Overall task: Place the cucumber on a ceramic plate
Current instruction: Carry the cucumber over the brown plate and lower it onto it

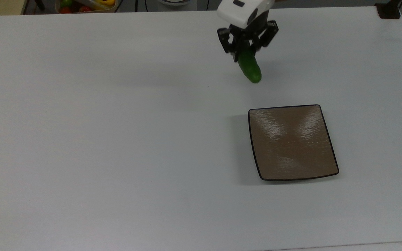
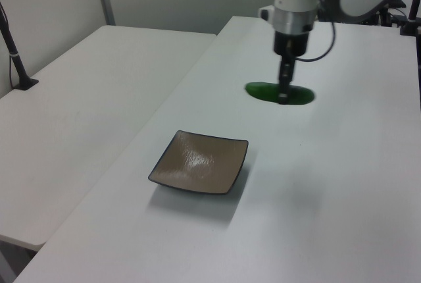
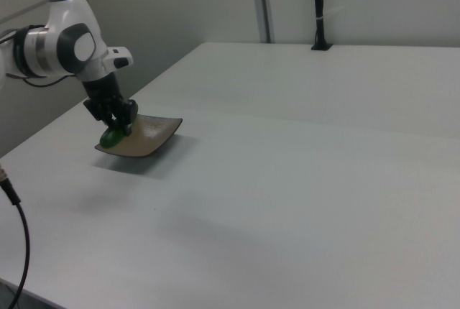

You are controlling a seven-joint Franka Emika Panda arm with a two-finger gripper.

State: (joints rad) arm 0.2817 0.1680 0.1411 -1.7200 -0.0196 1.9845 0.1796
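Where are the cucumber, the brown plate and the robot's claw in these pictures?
cucumber (image 1: 250, 68), top view, middle of its green body.
ceramic plate (image 1: 326, 132), top view, its right rim.
gripper (image 1: 245, 52), top view, between the fingertips, clamped on the cucumber.

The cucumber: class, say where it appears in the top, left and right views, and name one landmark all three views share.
Top view: cucumber upper centre-right, under the gripper.
Left view: upper right of centre, beyond the plate.
Right view: far left, overlapping the plate's near edge.
Shared landmark: the ceramic plate.

Bright, even light; soft shadows
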